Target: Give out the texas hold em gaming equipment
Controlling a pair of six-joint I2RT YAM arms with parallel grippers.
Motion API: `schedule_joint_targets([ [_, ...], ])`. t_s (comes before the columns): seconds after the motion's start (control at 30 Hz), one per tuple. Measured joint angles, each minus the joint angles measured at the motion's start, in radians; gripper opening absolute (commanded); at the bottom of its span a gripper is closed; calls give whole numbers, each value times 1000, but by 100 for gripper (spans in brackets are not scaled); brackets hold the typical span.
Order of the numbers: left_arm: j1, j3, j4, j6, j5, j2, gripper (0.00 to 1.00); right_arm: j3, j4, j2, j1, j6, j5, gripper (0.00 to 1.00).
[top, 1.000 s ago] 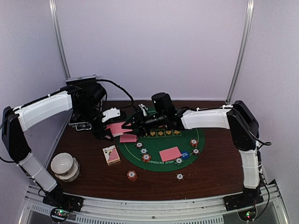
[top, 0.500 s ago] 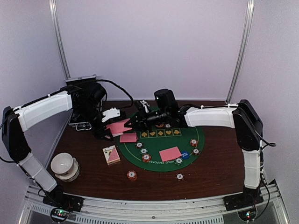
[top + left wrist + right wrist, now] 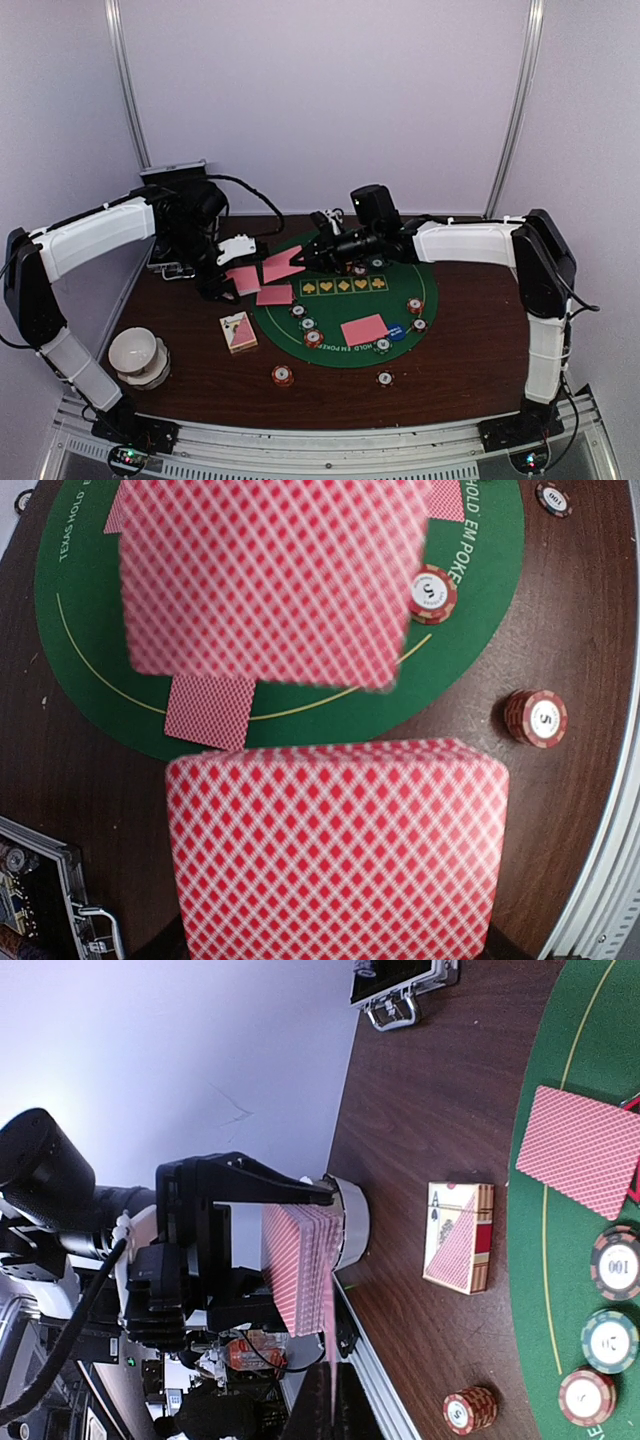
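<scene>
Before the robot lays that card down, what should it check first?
1. The right gripper is shut on the pink card: ok.
2. The pink card is apart from the deck, seen from the left wrist: ok.
3. The left gripper grips the deck: ok.
4. The green mat has a bare spot for it: ok.
5. Only one card is in the grip: cannot tell, it looks blurred.

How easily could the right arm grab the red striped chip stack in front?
Probably not yet: the right arm has its jaws shut on a pink-backed playing card, though nothing crowds that red striped chip stack.
</scene>
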Motion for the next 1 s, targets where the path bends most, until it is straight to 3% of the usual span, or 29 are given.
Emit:
schedule_joint_targets([
  [0.23, 3, -5, 0, 0, -4, -5, 0, 17, -72, 22, -49, -65, 19, 0],
  [0.8, 3, -16, 0, 0, 1, -22, 0, 441, -304, 428, 2, -159, 149, 0],
  [1.0, 3, -17, 0, 0, 3, -24, 0, 524, -345, 457, 14, -175, 188, 16],
])
